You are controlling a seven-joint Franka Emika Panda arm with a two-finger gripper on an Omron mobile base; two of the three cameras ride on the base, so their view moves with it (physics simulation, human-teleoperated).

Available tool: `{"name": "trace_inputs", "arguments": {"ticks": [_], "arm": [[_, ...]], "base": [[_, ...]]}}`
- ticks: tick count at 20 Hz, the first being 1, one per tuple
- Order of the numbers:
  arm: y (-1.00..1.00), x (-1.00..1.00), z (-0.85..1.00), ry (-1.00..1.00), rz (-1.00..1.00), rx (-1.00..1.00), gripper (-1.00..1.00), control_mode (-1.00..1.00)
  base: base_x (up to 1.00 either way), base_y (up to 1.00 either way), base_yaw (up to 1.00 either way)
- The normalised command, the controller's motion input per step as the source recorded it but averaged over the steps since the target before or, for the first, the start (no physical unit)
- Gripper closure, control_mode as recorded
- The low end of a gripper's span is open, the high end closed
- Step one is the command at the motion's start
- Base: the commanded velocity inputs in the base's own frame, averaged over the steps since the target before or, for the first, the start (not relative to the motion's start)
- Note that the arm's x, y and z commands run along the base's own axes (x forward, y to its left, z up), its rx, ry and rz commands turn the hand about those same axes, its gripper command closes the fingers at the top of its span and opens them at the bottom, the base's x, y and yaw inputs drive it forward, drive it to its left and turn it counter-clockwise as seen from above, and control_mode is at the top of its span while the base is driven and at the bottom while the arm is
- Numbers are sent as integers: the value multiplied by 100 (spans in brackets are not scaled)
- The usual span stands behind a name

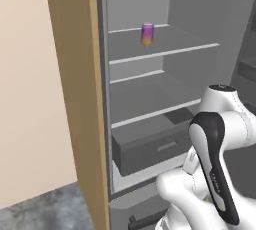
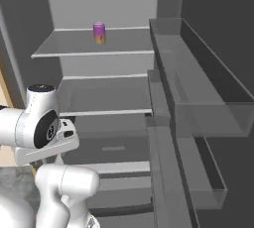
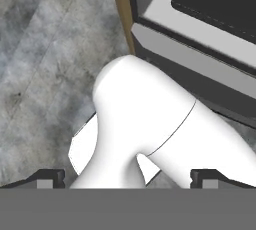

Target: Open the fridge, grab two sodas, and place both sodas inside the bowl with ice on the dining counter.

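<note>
With the fridge (image 1: pixel 150 104) standing open, I'm seeing the can (image 1: pixel 147 33) sitting upright on its upper shelf (image 2: pixel 99 48) (seemingly alone); the end effector (image 3: pixel 127 178) is pointing floorward, fingers spread and empty.

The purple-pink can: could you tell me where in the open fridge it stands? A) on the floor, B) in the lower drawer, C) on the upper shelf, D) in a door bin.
C: the can stands upright on the fridge's upper shelf, around the middle.
</note>
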Motion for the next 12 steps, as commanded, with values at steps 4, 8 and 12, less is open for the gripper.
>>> {"name": "trace_inputs", "arguments": {"ticks": [4,8,12], "arm": [[0,0,0,0,0,0,-100,100],[0,0,0,0,0,0,-100,100],[0,0,0,0,0,0,-100,100]], "base": [[55,0,27],[67,2,27],[79,4,22]]}}
